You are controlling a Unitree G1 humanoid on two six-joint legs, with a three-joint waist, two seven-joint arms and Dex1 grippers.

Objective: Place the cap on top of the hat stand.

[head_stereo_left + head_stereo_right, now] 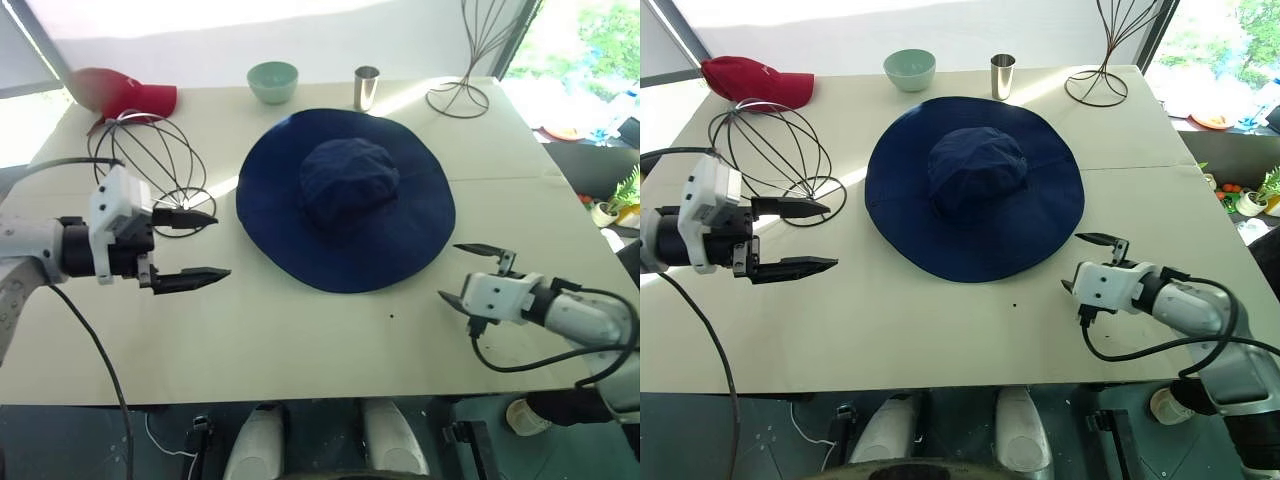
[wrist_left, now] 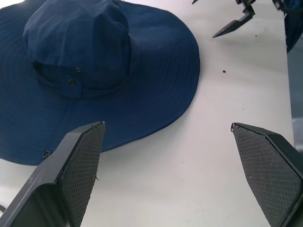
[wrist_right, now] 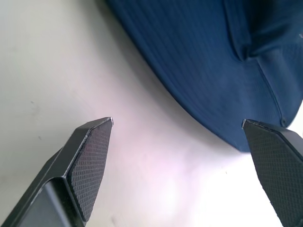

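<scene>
Hat: we see the hat (image 1: pixel 345 198) flat between both claws.
Left claw (image 1: pixel 196 247): open, hat at two o'clock.
Right claw (image 1: pixel 467 272): open, hat at ten o'clock, nearer.

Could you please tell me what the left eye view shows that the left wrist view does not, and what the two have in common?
Left eye view alone: the hat stand, a red cap, a green bowl, a metal cup, and a taller wire stand.

Left wrist view alone: close detail of the eyelets on the cap and the textured fingers of the left gripper.

Both: the cap flat on the table, with both the left gripper and the right gripper open beside it.
</scene>
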